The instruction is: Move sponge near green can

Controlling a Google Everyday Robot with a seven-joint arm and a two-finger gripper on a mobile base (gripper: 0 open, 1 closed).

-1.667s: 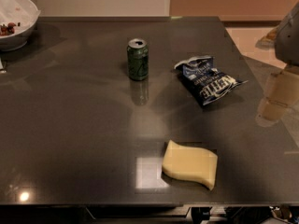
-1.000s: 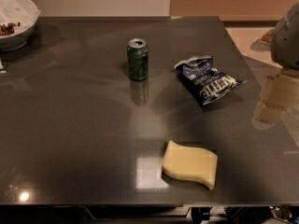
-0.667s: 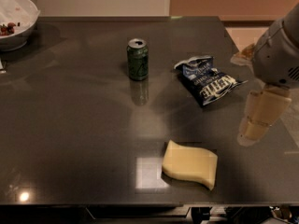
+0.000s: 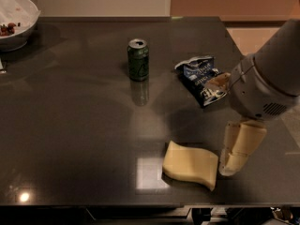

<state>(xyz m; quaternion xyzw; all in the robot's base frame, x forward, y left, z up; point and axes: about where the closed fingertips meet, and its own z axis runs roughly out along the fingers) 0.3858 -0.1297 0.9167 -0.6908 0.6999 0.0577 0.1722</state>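
The gripper (image 4: 230,167) has swung in beside the sponge (image 4: 191,164), seemingly apart.

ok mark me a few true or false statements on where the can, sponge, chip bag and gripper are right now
1. The green can stands upright on the table. True.
2. The sponge lies against the green can. False: it lies well apart from the can, near the table's front edge.
3. The gripper is low, close beside the sponge. True.
4. The gripper holds the chip bag. False: the bag lies on the table, beside the can and farther back than the gripper.
5. A white bowl sits at the far left corner of the table. True.
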